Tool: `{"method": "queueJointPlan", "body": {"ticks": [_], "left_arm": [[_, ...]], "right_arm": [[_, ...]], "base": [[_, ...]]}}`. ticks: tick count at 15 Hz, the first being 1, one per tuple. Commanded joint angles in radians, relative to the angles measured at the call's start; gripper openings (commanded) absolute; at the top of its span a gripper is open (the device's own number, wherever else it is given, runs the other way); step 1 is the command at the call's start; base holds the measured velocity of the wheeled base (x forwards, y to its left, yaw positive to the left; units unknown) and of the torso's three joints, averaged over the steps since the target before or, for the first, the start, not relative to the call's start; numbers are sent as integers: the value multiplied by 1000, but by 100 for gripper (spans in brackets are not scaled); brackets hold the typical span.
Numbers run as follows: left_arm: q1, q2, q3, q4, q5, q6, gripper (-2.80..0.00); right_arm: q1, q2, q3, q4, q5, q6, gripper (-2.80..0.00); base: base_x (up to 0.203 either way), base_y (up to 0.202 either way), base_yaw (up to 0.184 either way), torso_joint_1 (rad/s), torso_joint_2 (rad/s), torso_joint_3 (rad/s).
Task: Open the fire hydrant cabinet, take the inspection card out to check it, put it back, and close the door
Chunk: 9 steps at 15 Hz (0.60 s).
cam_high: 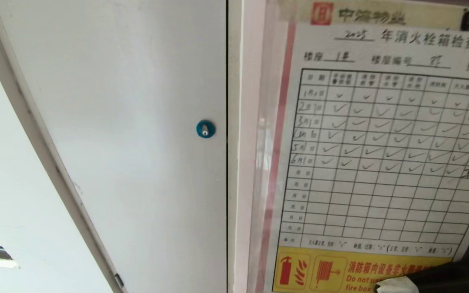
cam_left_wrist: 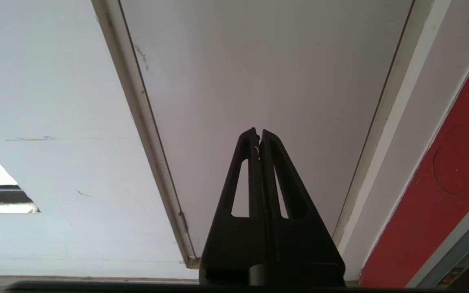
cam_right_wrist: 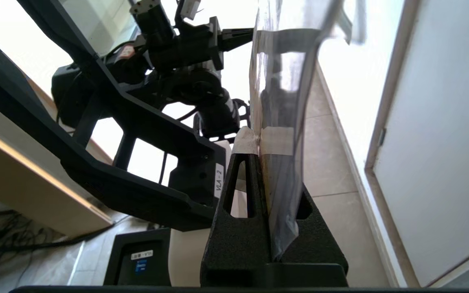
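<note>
The inspection card point(cam_high: 381, 162), a white sheet with a ticked grid and a yellow strip at its foot, sits in a clear sleeve and fills the right half of the head view, held up close and facing me. My right gripper point(cam_high: 397, 285) comes in at the lower right corner and is shut on the card's bottom edge. In the right wrist view the card point(cam_right_wrist: 279, 81) stands edge-on between that right gripper's point(cam_right_wrist: 259, 140) taped tips. My left gripper point(cam_left_wrist: 258, 132) is parked, shut and empty. A red, silver-framed strip of the fire hydrant cabinet point(cam_left_wrist: 442, 195) shows beside it. The cabinet's door is out of view.
A plain white panel door point(cam_high: 136, 122) with a blue round lock point(cam_high: 205, 129) takes up the left of the head view. The right wrist view looks back at my own dark body point(cam_right_wrist: 136, 122), a tiled floor point(cam_right_wrist: 332, 162) and the white door point(cam_right_wrist: 442, 162).
</note>
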Motion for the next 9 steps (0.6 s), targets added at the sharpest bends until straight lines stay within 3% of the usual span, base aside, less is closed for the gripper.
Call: {"method": "queueJointPlan", "body": {"ticks": [1,9], "left_arm": [[0,0,12,-1,0,0,-280],[0,0,12,-1,0,0,-280]], "right_arm": [[39,72,7,-13,5,-2,-280],[85,146,9,-37,4,2,-280]], "base": [[0,0,0,0,0,0],[0,0,0,0,0,0]]}}
